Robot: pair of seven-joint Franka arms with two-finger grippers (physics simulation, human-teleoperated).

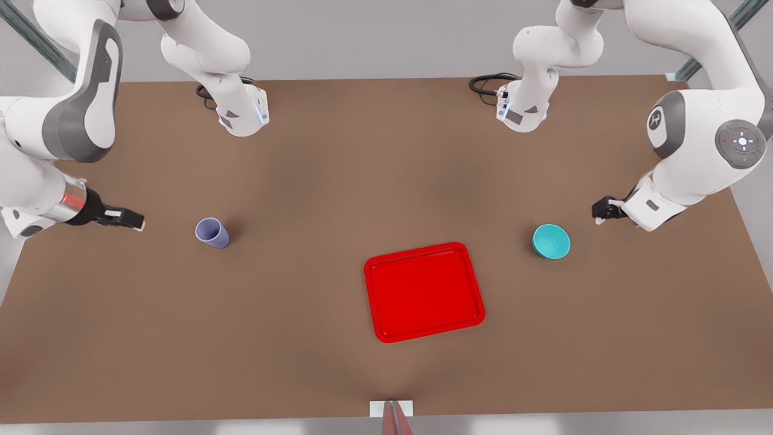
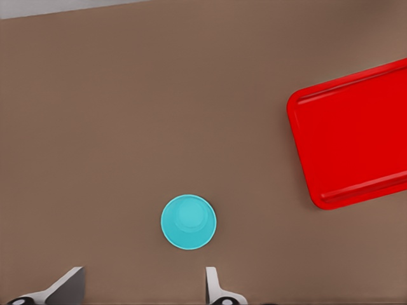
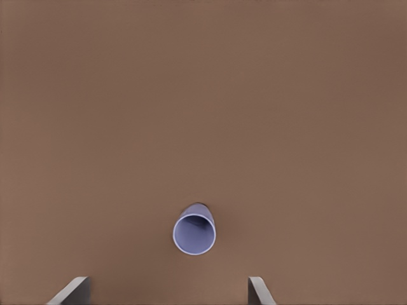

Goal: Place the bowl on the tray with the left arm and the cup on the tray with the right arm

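Note:
The teal bowl [image 1: 551, 241] stands upright on the brown table at the front view's right, with the red tray [image 1: 424, 292] a short way to its left. My left gripper [image 1: 602, 211] hovers open just beyond the bowl's outer side, apart from it; in the left wrist view the bowl [image 2: 188, 222] lies ahead of the spread fingers [image 2: 144, 281], and the tray [image 2: 356, 136] is off to one side. The lavender cup [image 1: 212, 232] stands upright at the front view's left. My right gripper [image 1: 129, 219] is open, away from the cup's outer side. In the right wrist view the cup [image 3: 194, 232] sits ahead of the gripper [image 3: 166, 290].
Both arm bases [image 1: 244, 115] [image 1: 522, 109] stand at the table's back edge with black cables beside them. A small white and red marker [image 1: 391, 409] sits at the front edge. Bare brown table [image 1: 302, 181] lies between cup, tray and bowl.

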